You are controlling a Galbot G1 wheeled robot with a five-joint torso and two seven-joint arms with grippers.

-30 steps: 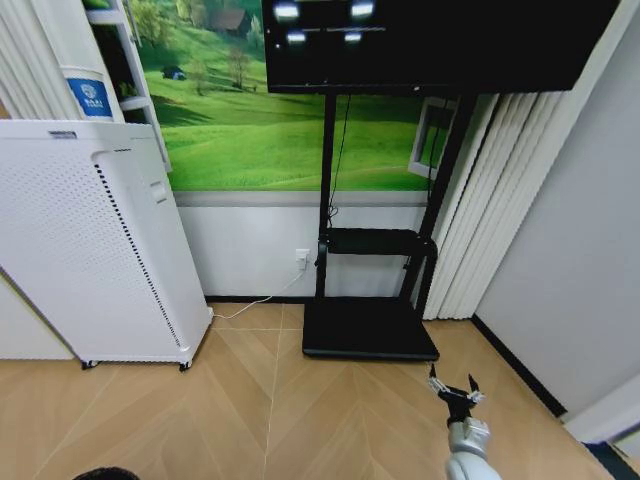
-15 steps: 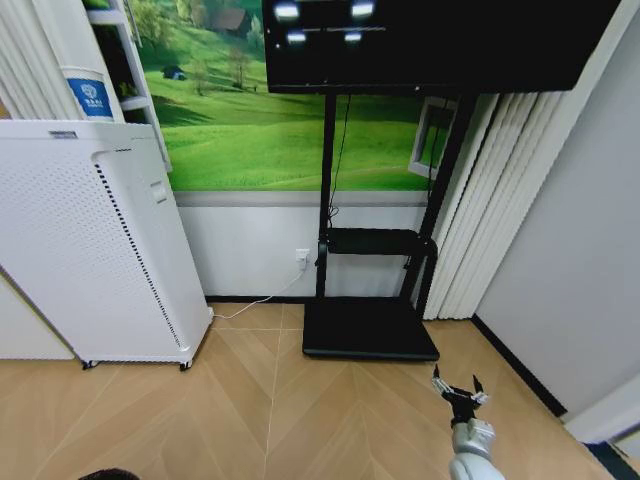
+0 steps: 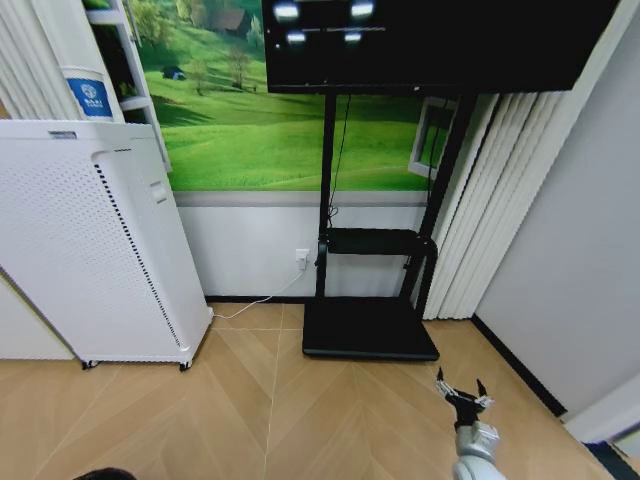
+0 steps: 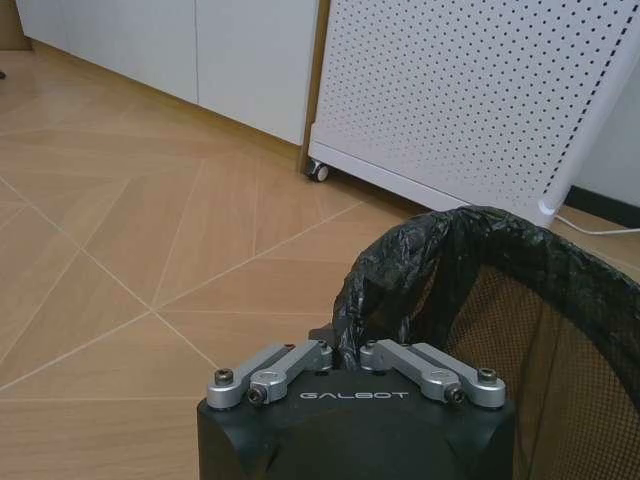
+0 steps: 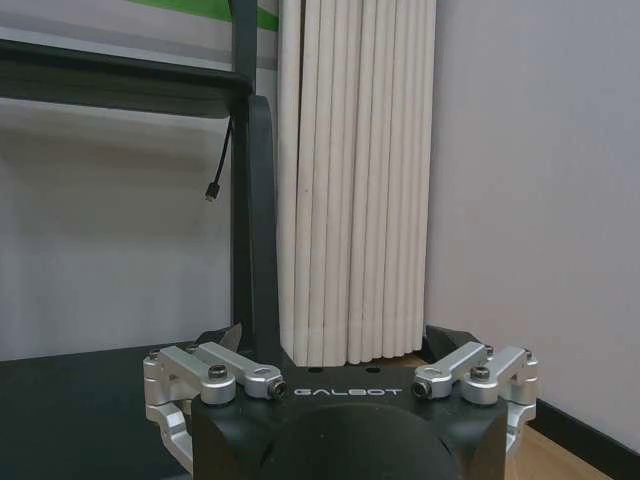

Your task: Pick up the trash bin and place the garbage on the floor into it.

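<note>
The trash bin [image 4: 520, 300] is a black mesh basket lined with a black bag, hanging just above the floor [image 4: 150, 250] in the left wrist view. My left gripper [image 4: 345, 350] is shut on its bagged rim. A dark sliver of the bin [image 3: 105, 474] shows at the bottom left of the head view. My right gripper [image 3: 460, 390] stands open and holds nothing, low over the floor [image 3: 270, 410] in front of the TV-stand base; its spread fingers [image 5: 232, 338] face the curtain. The garbage is out of view.
A white perforated appliance [image 3: 90, 240] on casters stands at the left. The black TV-stand base [image 3: 370, 328] lies ahead by the wall, with a white curtain [image 3: 490, 200] and a grey wall to its right. A white cable [image 3: 255, 300] runs along the floor.
The right gripper has drifted slightly to the right and lower in the head view. The left gripper has moved slightly lower with the bin.
</note>
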